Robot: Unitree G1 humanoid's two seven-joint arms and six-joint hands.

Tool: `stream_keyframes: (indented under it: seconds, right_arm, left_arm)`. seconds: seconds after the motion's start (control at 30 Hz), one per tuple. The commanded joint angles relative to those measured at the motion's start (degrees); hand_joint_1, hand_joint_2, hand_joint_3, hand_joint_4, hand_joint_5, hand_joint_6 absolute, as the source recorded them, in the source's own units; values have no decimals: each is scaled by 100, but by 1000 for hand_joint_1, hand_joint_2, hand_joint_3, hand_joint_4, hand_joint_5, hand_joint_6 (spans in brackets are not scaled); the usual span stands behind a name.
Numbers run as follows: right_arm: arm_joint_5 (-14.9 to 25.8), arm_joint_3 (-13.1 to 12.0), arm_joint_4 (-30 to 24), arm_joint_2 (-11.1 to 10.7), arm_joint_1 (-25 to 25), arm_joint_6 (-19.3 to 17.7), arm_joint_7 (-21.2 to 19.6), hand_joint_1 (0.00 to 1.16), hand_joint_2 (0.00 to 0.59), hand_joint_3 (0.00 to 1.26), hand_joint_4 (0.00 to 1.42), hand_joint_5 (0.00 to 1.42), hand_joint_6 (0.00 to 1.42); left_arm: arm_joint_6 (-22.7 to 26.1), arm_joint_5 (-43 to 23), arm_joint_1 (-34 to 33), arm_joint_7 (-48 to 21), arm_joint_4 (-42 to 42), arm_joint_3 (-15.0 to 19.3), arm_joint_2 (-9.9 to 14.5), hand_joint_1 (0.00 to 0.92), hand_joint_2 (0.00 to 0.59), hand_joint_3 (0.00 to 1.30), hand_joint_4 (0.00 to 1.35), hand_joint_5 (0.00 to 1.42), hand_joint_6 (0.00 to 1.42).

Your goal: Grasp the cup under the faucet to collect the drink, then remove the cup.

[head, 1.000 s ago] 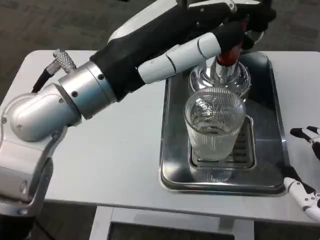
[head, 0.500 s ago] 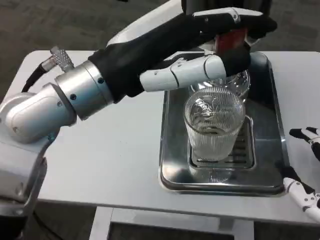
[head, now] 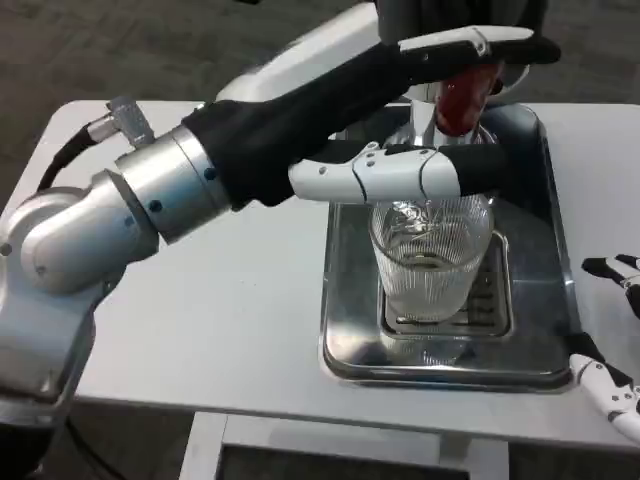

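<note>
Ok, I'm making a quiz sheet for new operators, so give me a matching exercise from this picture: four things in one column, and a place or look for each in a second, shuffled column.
Things:
1. ribbed glass cup
2. left hand
3. right hand
4. metal drip tray

Descriptions:
A. at the table's right edge, apart from the tray
B. up at the red faucet handle
C. shiny rectangle lying on the white table
D. standing upright on the slotted grate

Pairs: 1-D, 2-B, 3-A, 4-C

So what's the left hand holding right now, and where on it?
The left hand is at the faucet's red handle, fingers above and below it; a firm grip cannot be told. The ribbed glass cup is unheld, and the right hand holds nothing.
</note>
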Motion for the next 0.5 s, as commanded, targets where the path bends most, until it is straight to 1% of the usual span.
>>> stream_keyframes:
  seconds: [0.03,0.13,0.5]
  right_arm:
    - [75,-28,-112,-11,49,24,-21,396,476,146,54,50,113]
    - [90,-41,-118,-18,63,25,-25,396,476,146,54,50,113]
    - [130,-44,-129,-23,103,29,-53,396,476,146,54,50,113]
  left_arm:
    - [-88,359,182,-150,89,-256,160,0,85,152,65,177,178]
    - [-175,489,169,-143,41,-331,193,0,84,147,62,172,174]
    - [-323,721,189,-73,-12,-419,278,0,84,139,46,159,165]
